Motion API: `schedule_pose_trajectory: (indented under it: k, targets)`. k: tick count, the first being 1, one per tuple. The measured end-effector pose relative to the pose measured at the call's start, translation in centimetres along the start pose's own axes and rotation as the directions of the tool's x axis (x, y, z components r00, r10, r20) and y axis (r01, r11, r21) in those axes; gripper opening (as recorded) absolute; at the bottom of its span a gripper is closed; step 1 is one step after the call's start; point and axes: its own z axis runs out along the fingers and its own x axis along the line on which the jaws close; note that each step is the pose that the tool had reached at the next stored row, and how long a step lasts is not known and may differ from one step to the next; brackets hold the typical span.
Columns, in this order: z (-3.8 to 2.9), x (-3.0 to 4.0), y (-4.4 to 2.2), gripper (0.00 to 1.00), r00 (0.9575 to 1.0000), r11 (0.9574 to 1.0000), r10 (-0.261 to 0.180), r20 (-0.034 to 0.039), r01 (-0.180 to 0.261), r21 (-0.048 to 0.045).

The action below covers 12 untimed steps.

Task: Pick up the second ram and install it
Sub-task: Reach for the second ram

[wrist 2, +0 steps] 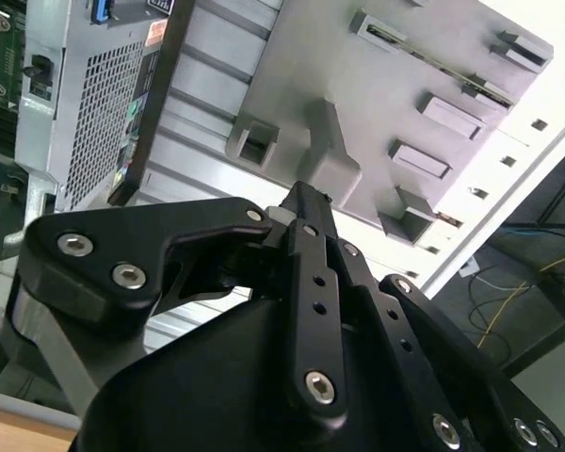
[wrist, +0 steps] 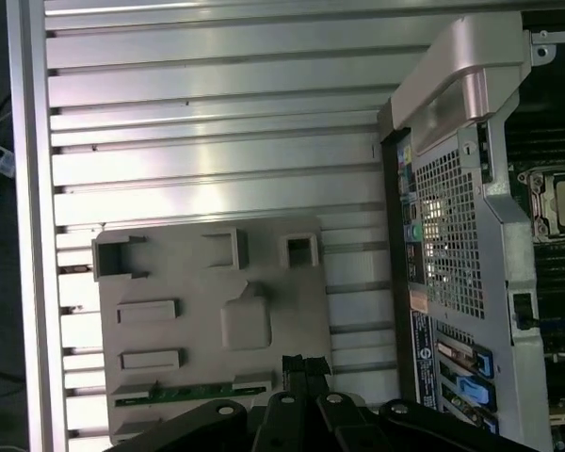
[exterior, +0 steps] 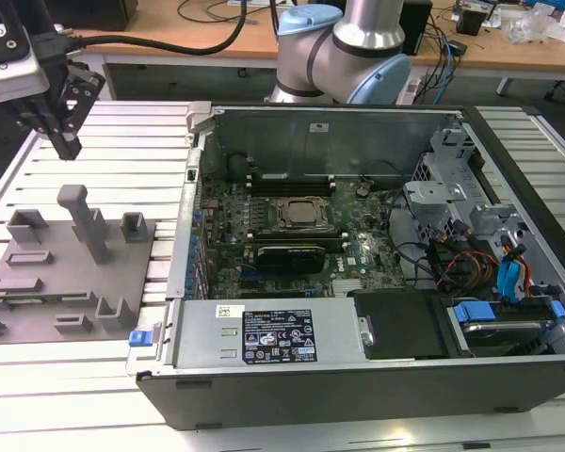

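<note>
Second ram [wrist: 184,393], a narrow green stick, lies flat in a long slot along one edge of the grey fixture plate [wrist: 169,273] in the first wrist view. Raised grey blocks sit around it and a stubby post [wrist: 245,318] stands mid-plate. The gripper [wrist: 304,362] has its black fingers together and nothing between them. Its tips hang over the plate close to one end of the stick without touching it. The plate rests on a slatted aluminium table [wrist: 217,122], just beside the perforated rear panel of the computer case [wrist: 452,235]. In the second wrist view the second ram [wrist 2: 393,36] shows as a thin strip in its slot at the plate's far edge, well apart from the gripper [wrist 2: 303,193]. The fingertips here meet in a single closed point aimed at the fixture plate [wrist 2: 405,104], with the case [wrist 2: 94,104] off to one side. In the exterior view the gripper [exterior: 71,151] hangs at ten o'clock, raised clear above the table [exterior: 122,122], fingers pressed together and empty. The fixture plate [exterior: 66,273] lies at nine o'clock, toward six o'clock from the gripper, and its post [exterior: 83,221] stands upright. The open case [exterior: 358,377] spans from centre to three o'clock, exposing the motherboard [exterior: 358,259] and CPU socket [exterior: 301,215]. The robot arm [exterior: 358,47] rises at twelve o'clock.
</note>
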Motion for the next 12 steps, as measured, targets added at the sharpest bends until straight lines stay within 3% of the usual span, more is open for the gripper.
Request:
schedule_pose_trajectory:
  k: [12]
  targets:
    - [0.06,2.15,-0.16,0.11,1.0000,1.0000,0.000,0.0000,0.000,-0.0001]
